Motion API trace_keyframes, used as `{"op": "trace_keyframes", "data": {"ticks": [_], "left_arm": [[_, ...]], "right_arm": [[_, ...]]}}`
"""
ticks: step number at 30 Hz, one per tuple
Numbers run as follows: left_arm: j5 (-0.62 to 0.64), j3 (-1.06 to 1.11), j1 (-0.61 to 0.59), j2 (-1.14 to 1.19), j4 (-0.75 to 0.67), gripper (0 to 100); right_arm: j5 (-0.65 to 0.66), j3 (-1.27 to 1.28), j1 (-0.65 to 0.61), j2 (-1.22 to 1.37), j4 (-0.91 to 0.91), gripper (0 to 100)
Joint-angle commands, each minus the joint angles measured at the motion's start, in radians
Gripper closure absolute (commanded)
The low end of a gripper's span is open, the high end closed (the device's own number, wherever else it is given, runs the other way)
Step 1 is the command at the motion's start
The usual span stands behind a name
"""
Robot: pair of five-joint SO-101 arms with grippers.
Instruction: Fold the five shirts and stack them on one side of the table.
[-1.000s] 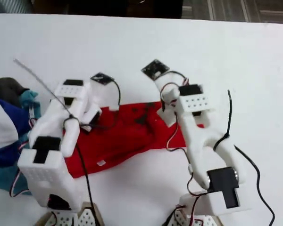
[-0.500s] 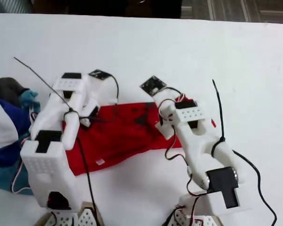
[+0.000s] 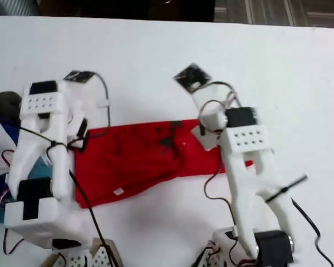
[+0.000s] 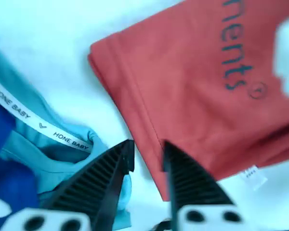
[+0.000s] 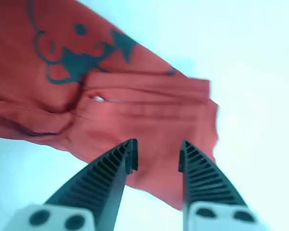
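A red shirt (image 3: 139, 158) with a dark print lies folded into a long band across the middle of the white table (image 3: 156, 55). My left gripper (image 3: 79, 130) is at the shirt's left end. In the left wrist view it (image 4: 147, 155) stands open, fingertips either side of the red shirt's (image 4: 207, 82) hemmed edge, close above it. My right gripper (image 3: 203, 132) hovers over the right part of the band. In the right wrist view it (image 5: 156, 155) is open above the red shirt (image 5: 135, 115), holding nothing.
A loose pile of shirts lies at the table's left edge: a dark one (image 3: 3, 103), a blue one (image 4: 0, 144) and a teal one (image 4: 43, 149) that reaches close to the red shirt's edge. The far half of the table is bare white.
My left arm has swung left, from over the shirt to its left end. My right arm has shifted right and slightly away. More of the red shirt now lies uncovered and flat.
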Motion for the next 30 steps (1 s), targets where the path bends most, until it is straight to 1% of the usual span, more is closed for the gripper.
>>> {"op": "trace_keyframes", "data": {"ticks": [1, 2, 5, 9, 14, 18, 21, 28, 30], "left_arm": [[0.055, 0.071, -0.014, -0.003, -0.094, 79], [0.074, 0.094, -0.014, 0.002, -0.124, 79], [0.121, 0.148, -0.014, 0.014, -0.207, 79], [0.183, 0.193, -0.015, 0.032, -0.276, 79], [0.213, 0.173, -0.034, 0.032, -0.287, 79], [0.209, 0.15, -0.095, 0.037, -0.282, 79], [0.169, 0.166, -0.126, 0.041, -0.287, 79], [0.167, 0.179, -0.121, 0.052, -0.282, 79], [0.167, 0.179, -0.106, 0.086, -0.279, 79]], "right_arm": [[0.003, -0.044, 0.104, -0.081, 0.015, 85.8], [0.006, -0.044, 0.134, -0.09, 0.024, 86.5], [0.074, -0.046, 0.213, -0.114, 0.067, 86.8], [0.106, -0.049, 0.318, -0.16, 0.127, 86.8], [0.106, -0.049, 0.406, -0.222, 0.183, 86.8], [0.1, -0.049, 0.426, -0.231, 0.229, 86.8], [0.1, -0.051, 0.423, -0.236, 0.271, 86.8], [0.094, -0.051, 0.424, -0.237, 0.323, 86.8], [0.064, -0.06, 0.424, -0.243, 0.343, 86.8]]}}
